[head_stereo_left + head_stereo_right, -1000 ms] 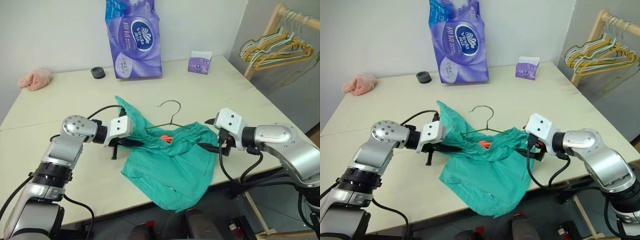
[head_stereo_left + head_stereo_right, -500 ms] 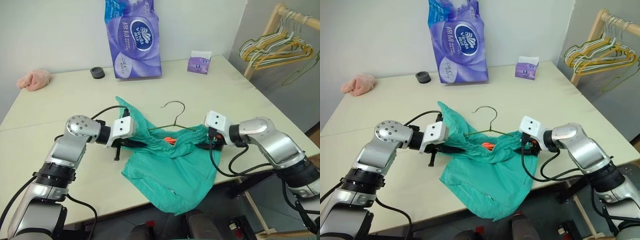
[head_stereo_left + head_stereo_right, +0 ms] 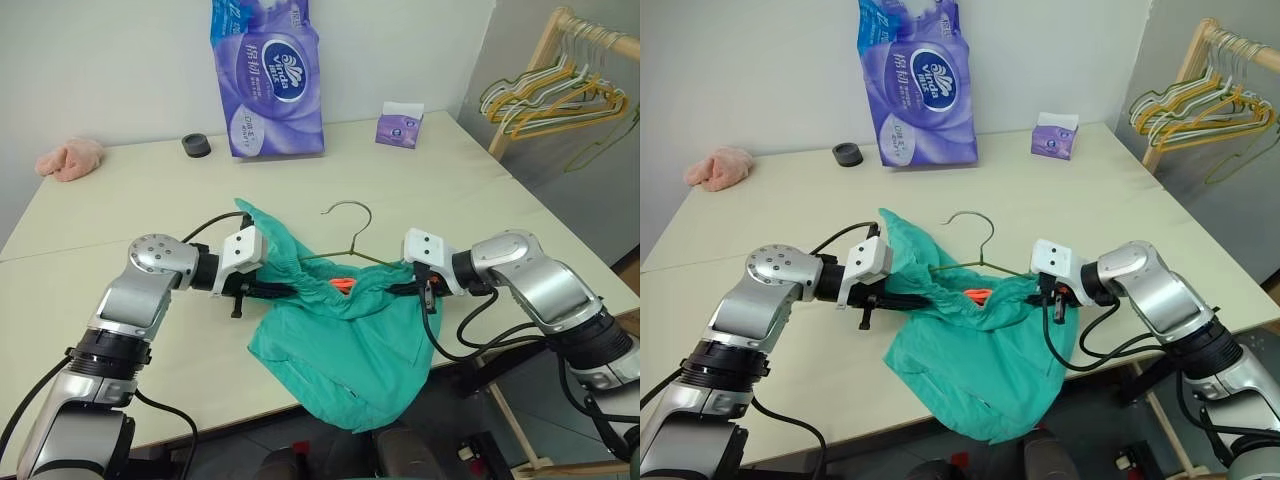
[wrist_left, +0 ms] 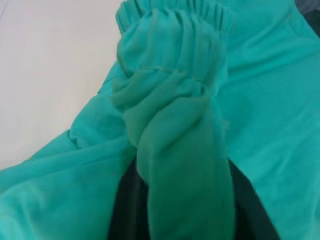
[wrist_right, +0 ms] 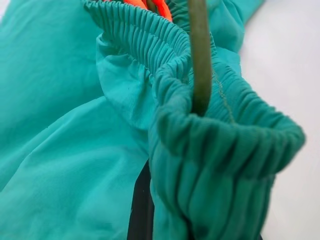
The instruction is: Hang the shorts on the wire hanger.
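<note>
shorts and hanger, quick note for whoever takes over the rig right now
Left gripper: fingers on either side of the bunched waistband of the shorts, fabric between them, grip not clear.
Right gripper: shut on the waistband's other end, where the hanger wire enters it.
Hanger lies on the table, hook free, shoulders tucked into the waistband.
Shorts legs droop over the table's near edge.
Left: seat the waistband fully, then lift.

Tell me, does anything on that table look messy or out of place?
Mainly the shorts: bunched over the wire hanger, their lower part drooping over the table edge. The left gripper and right gripper are at the waistband ends. Far off, a pink cloth lies crumpled in the corner.
</note>
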Action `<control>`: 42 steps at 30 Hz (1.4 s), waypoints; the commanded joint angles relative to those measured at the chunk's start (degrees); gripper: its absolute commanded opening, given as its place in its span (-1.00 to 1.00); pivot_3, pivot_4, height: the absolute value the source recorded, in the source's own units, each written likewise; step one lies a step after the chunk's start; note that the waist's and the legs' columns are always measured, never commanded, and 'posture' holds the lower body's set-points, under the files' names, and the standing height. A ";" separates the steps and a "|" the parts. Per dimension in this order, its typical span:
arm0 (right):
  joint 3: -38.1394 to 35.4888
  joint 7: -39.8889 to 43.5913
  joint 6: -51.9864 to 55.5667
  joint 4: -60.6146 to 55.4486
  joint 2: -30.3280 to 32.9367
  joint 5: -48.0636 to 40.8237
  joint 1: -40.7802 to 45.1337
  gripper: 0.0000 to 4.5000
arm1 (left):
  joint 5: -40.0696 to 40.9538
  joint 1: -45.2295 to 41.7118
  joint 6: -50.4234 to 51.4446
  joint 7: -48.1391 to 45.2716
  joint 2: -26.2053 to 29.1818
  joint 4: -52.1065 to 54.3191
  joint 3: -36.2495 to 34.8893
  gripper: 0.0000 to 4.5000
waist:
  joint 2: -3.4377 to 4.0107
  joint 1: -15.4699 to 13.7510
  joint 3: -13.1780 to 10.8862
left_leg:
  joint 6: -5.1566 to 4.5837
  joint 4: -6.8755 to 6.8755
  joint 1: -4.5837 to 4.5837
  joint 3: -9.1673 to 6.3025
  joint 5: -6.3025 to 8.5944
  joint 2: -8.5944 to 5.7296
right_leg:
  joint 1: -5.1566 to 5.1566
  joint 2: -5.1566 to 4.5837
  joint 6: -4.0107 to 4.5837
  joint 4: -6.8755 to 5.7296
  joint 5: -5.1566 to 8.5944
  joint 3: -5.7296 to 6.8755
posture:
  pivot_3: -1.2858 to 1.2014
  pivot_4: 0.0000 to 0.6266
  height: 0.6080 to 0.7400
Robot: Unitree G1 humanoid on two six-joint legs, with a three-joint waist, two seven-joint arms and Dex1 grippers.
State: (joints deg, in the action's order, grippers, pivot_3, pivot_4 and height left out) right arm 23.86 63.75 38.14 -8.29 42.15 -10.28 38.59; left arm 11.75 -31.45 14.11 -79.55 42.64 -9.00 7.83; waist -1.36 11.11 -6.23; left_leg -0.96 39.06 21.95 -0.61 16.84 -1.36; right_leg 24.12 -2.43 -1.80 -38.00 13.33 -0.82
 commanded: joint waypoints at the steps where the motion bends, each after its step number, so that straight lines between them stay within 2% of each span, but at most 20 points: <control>1: -3.16 0.57 0.61 -3.31 0.87 -1.29 0.20 -1.00 | 0.86 -2.44 -2.22 0.61 -0.32 -2.19 -1.67 0.11 | 0.00 0.02 0.00 | 0.00 0.00 0.00 0.01 0.00 0.00 | 0.00 -0.01 0.00 0.00 0.00 0.00 | -0.17 -0.78 1.00; 7: -8.24 -0.19 7.14 -8.54 3.16 -5.54 -4.28 -1.00 | -1.30 -7.21 -10.61 8.15 -0.98 -15.16 -5.62 0.95 | 0.00 0.03 0.00 | 0.00 0.00 0.01 -0.01 0.00 -0.04 | 0.00 -0.07 0.00 0.00 0.00 0.03 | -0.17 -0.78 1.00; 8: -9.45 -0.52 8.24 -9.16 3.76 -6.26 -5.29 -1.00 | -1.88 -7.36 -12.09 8.71 -0.60 -16.70 -5.72 0.98 | 0.00 0.04 0.00 | 0.00 0.00 0.01 -0.01 0.00 -0.04 | 0.00 -0.07 0.00 0.01 0.00 0.03 | -0.18 -0.78 1.00; 13: -15.85 -3.31 14.00 -13.12 6.87 -9.34 -12.46 -1.00 | -4.07 -8.98 -19.92 16.28 -1.32 -22.94 -7.72 0.98 | 0.00 -0.21 0.00 | 0.00 -0.01 0.03 -0.02 0.00 -0.04 | 0.00 -0.10 0.00 0.01 0.00 0.06 | -0.18 -0.76 1.00; 15: -19.95 -6.38 18.64 -15.38 6.68 -11.14 -16.38 -1.00 | -2.08 -8.77 -18.47 16.15 -1.82 -22.16 -8.79 0.98 | 0.00 -0.34 0.00 | 0.01 -0.01 0.06 -0.04 0.00 -0.05 | 0.00 -0.15 0.00 0.04 0.00 0.10 | -0.19 -0.75 1.00; 20: -32.57 -14.78 31.27 -21.51 3.16 -15.38 -25.92 -1.00 | 9.81 -3.32 -1.70 9.18 -2.27 -5.07 -9.46 0.98 | 0.00 -0.28 0.00 | 0.01 -0.01 0.07 0.00 0.01 -0.09 | 0.00 -0.20 -0.01 0.01 0.00 0.06 | -0.21 -0.69 1.00; 24: -46.23 -21.54 39.20 -25.90 -2.26 -16.52 -33.44 -1.00 | 19.79 -1.31 11.95 6.67 -3.15 8.65 -8.12 0.98 | 0.02 -0.27 -0.01 | 0.00 -0.01 0.07 -0.03 0.01 -0.09 | -0.02 -0.19 -0.02 0.00 0.01 0.07 | -0.23 -0.64 1.00; 27: -56.08 -25.45 41.90 -27.88 -5.61 -15.25 -39.95 -1.00 | 26.00 -2.19 19.43 6.60 -5.49 14.79 -7.00 0.98 | 0.06 -0.56 -0.01 | 0.00 -0.01 0.04 -0.03 0.01 -0.09 | -0.07 -0.18 -0.04 0.00 0.02 0.08 | -0.25 -0.61 1.00; 29: -60.05 -27.01 43.77 -28.51 -6.62 -15.25 -42.14 -1.00 | 27.19 -2.69 21.68 6.97 -6.42 16.46 -6.24 0.98 | 0.12 -0.23 -0.05 | -0.01 -0.01 0.00 0.02 0.02 -0.11 | -0.11 -0.17 -0.06 0.02 0.03 0.03 | -0.27 -0.58 1.00; 34: -72.70 -36.47 48.84 -24.72 -7.06 -8.49 -42.87 -1.00 | 25.06 -6.28 21.52 7.93 -10.45 18.02 -0.92 0.98 | 0.49 0.59 -0.28 | -0.03 -0.01 -0.12 0.20 0.02 -0.08 | -0.17 0.27 -0.07 0.03 0.06 -0.13 | -0.30 -0.53 1.00; 37: -75.81 -40.10 49.50 -22.76 -5.01 -5.52 -40.93 -1.00 | 23.23 -8.20 19.78 9.14 -12.93 18.08 1.00 0.98 | 0.62 1.44 -0.36 | -0.09 -0.03 -0.15 0.38 0.06 -0.10 | -0.20 0.31 -0.12 0.09 0.10 -0.26 | -0.31 -0.51 1.00; 42: -77.77 -46.36 42.35 -15.04 1.68 -0.09 -33.39 -1.00 | 21.15 -11.29 18.45 12.49 -18.79 17.84 3.55 0.98 | 1.06 3.46 -0.90 | -0.25 -0.06 -0.22 0.58 0.15 -0.08 | -0.49 0.37 -0.22 0.30 0.18 -0.42 | -0.31 -0.48 1.00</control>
State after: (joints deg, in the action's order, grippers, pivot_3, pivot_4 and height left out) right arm -52.03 19.15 85.03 -23.87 41.11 -12.27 3.64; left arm 33.59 -41.49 33.76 -68.14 24.55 7.40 11.16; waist -0.30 14.57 -7.13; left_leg -1.30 38.95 21.63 0.00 17.05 -1.45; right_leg 23.51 -2.06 -2.23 -37.62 13.64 -1.27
